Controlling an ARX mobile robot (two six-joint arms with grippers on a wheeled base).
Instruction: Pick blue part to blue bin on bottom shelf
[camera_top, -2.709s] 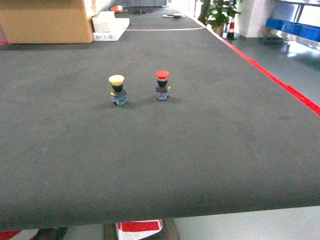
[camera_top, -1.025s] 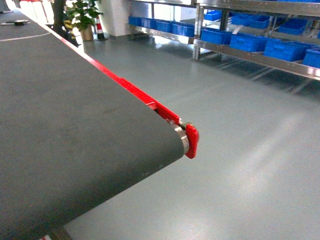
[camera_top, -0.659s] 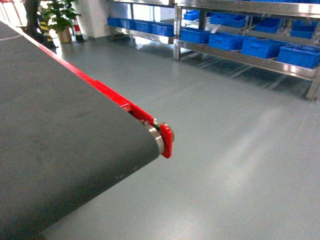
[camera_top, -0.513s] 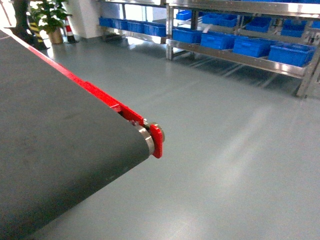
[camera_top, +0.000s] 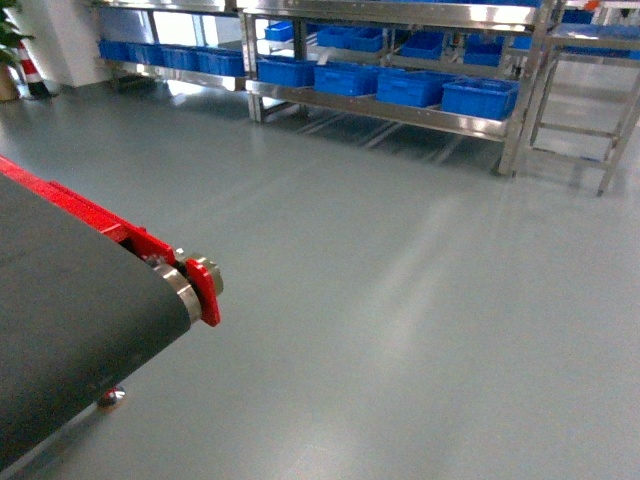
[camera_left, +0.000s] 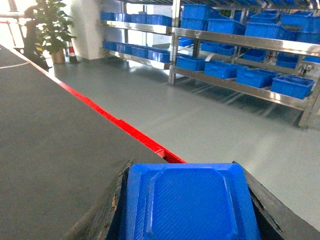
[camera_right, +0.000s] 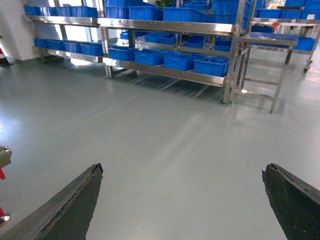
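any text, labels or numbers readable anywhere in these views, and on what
None can be read in any view.
Blue bins on the bottom shelf: no label shows.
Blue part in the left gripper: plain moulded face, no print.
Conveyor belt and its red end cap: unmarked.
Striped cone by the plant: stripes only, no words.

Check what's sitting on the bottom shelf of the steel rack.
A row of blue bins lines the bottom shelf. What the bins hold can't be seen from here.
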